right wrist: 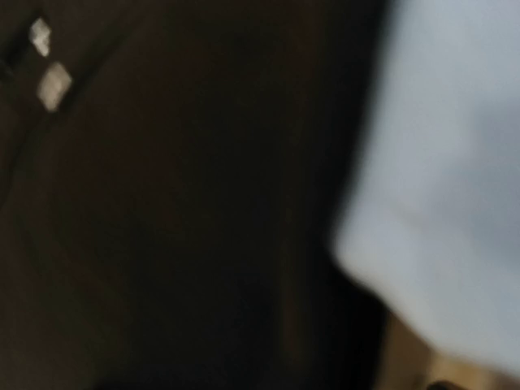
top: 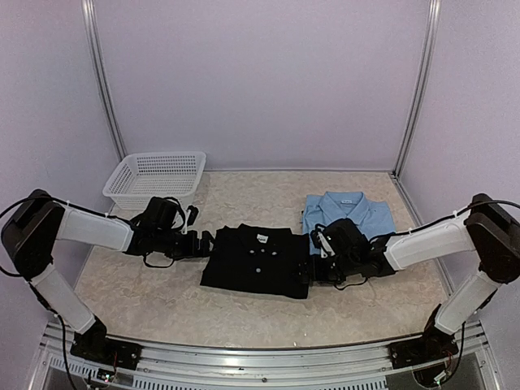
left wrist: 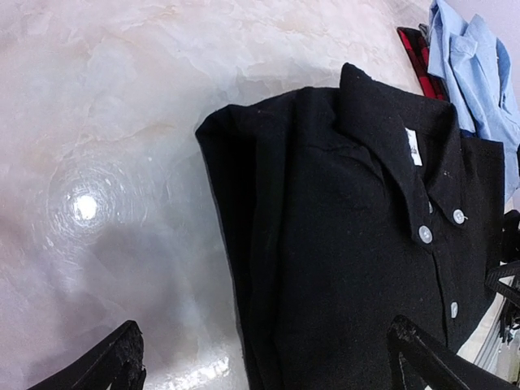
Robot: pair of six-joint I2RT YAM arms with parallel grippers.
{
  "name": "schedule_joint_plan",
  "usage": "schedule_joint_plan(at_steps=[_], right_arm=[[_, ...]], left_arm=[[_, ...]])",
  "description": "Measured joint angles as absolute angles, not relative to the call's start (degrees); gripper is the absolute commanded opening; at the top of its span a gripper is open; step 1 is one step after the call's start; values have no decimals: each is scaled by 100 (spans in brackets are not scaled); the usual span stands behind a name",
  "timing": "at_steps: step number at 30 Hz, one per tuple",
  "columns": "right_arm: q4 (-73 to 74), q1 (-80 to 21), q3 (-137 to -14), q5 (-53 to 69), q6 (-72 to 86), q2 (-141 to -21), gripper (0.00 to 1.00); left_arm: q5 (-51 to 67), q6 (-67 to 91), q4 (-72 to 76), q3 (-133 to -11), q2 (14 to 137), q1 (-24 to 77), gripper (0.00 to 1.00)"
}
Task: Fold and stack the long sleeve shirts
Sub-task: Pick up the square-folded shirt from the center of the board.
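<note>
black shirt point(top: 256, 258) lies folded at the centre of the table point(top: 162, 301), just beside the light blue shirt point(top: 349, 210): soft, light, floppy, so i'd take it under both side edges. left gripper point(left wrist: 264, 335) gapes wide at its left edge; right gripper point(top: 309, 266) sits at the right edge, jaws can't be judged.

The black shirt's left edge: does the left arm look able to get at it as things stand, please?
Probably yes: the left gripper is open right at the left edge of the folded black shirt, and nothing visible lies between them.
</note>
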State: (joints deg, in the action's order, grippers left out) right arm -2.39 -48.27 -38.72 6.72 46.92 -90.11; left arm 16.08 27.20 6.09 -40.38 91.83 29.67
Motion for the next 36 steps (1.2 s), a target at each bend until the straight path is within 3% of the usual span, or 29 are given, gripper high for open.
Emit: schedule_joint_plan(at_steps=[3, 10, 16, 20, 30, 31, 36], right_arm=[[-580, -4827, -3997, 720, 4810, -9268, 80], [-1323, -4825, -4191, 941, 4978, -9789, 70], [-1710, -4825, -4244, 1151, 5061, -10033, 63], [-1824, -4825, -4246, 1184, 5076, -10108, 50], [-1959, -4825, -4239, 1295, 4982, -10224, 3], [-1955, -4825, -4244, 1297, 4939, -10224, 0], [-1634, -4807, -4353, 1286, 4718, -10099, 0]], left_arm=[[1769, 2731, 718, -4032, 9297, 2897, 99], [2248, 2781, 1044, -3979, 9574, 2803, 84], [2718, 2899, 1557, -3968, 9894, 2788, 63], [2958, 3087, 2008, -3778, 10003, 2766, 47], [3435, 3693, 2797, -3308, 10143, 2775, 7], [3470, 3745, 2847, -3308, 10154, 2783, 0], [3551, 3879, 2908, -3365, 10145, 2915, 0]])
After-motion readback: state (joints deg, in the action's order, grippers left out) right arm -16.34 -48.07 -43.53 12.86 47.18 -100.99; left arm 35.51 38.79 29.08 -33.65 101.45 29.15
